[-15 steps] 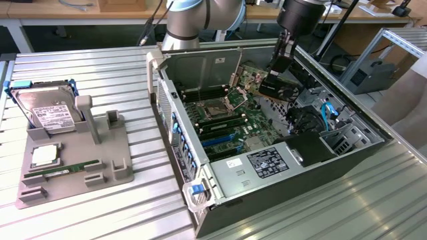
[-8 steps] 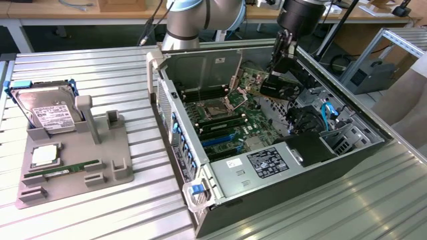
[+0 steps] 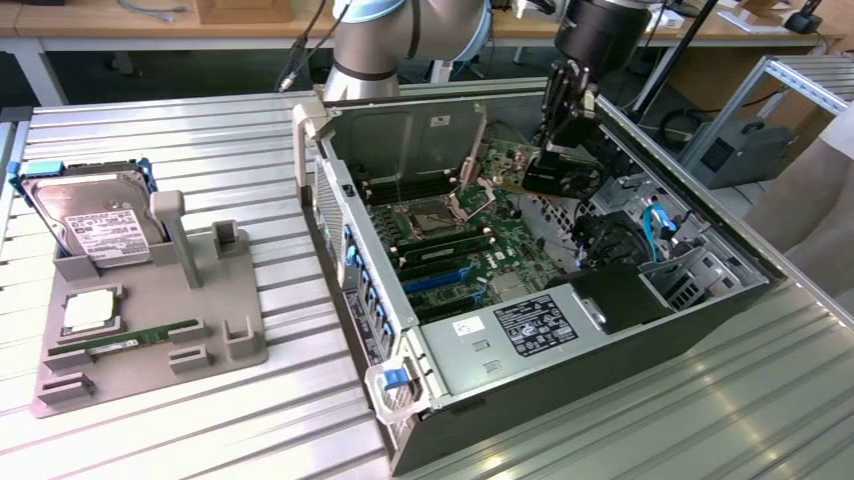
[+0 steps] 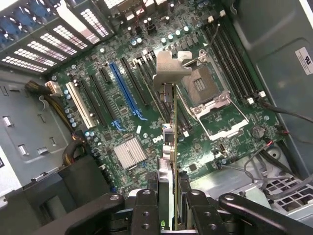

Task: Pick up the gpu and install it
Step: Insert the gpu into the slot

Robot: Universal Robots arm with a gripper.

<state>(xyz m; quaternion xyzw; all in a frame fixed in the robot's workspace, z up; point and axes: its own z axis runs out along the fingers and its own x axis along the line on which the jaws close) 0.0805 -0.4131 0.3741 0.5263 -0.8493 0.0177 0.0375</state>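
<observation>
From the exterior view: hangs steeply down over the open computer case [image 3: 441,395], wrist close to vertical, gripper [image 3: 566,125] above the motherboard [image 3: 447,235]. Carries the gpu [image 3: 558,172] directly beneath the gripper, up off the board and not seated in any slot. Well apart from the gripper, on the worktop [image 3: 200,130]: a grey holder [image 3: 200,300] with a hard drive [image 3: 100,225] standing upright and a green memory stick [image 3: 127,340] standing on its long edge.

From the wrist view: looks straight along the card. Shows the gpu [image 4: 175,115] edge-on, clamped between the two black fingers [image 4: 146,205] of the gripper [image 4: 171,178], with the silver end bracket [image 4: 171,66] at the end farthest from the gripper. Beyond the card, on the board under the gripper: CPU socket [image 4: 208,90], blue expansion slot [image 4: 126,90], finned heatsink [image 4: 129,152].
</observation>
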